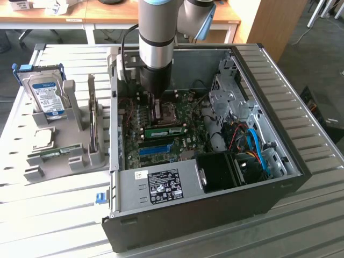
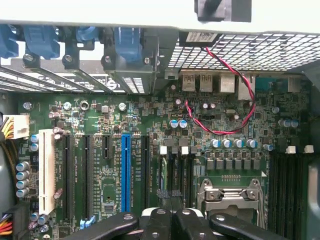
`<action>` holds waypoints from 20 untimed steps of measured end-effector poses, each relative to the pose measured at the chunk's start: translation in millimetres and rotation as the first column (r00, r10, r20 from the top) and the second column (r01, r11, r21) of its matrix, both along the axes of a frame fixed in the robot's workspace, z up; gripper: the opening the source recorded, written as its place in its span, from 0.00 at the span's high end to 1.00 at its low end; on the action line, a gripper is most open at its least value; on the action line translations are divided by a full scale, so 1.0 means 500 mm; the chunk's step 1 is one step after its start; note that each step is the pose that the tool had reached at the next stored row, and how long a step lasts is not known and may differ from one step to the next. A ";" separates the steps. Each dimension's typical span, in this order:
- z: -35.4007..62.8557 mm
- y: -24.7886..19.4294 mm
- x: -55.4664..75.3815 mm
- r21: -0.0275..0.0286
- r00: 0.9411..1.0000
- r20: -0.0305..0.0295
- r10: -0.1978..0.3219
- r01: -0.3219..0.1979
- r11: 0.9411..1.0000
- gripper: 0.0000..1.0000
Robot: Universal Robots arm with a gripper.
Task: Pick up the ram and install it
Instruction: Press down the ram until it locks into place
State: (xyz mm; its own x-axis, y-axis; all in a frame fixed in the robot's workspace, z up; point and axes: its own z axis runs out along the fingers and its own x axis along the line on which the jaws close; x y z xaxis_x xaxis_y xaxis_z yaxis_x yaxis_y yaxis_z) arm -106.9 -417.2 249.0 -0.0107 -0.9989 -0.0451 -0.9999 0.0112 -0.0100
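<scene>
I am reaching down into the open computer case (image 1: pixel 279 177) with my tool (image 1: pixel 157 110), which is hanging low over the motherboard (image 1: pixel 161 134) just beside the processor socket (image 1: pixel 167 113). My tool's fingers (image 2: pixel 170 220) are standing closed together, and I cannot see anything pinched between them. In the wrist view they are pointing at the board between the blue slot (image 2: pixel 125 172) and the metal socket frame (image 2: pixel 231 192), close to the dark memory slots (image 2: pixel 176 172). One ram (image 1: pixel 165 130) is standing on edge in a memory slot on the board inside the case, a little nearer the camera than my tool, above the blue slot in the exterior view. Another green stick (image 1: pixel 54 154) is resting in the grey holder (image 1: pixel 80 150) on the counter (image 1: pixel 32 215), at the exterior view's left of the case, below a hard drive (image 1: pixel 47 97) that is standing upright in the same holder.
</scene>
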 end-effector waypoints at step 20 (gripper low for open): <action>-0.026 0.0000 0.000 0.000 1.000 0.000 0.000 0.000 1.000 0.89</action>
State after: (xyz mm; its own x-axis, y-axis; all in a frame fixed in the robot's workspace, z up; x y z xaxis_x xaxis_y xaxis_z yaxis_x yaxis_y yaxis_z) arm -106.9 -417.3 235.8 -0.0106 -0.9989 -0.0451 -0.9999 0.0111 -0.0101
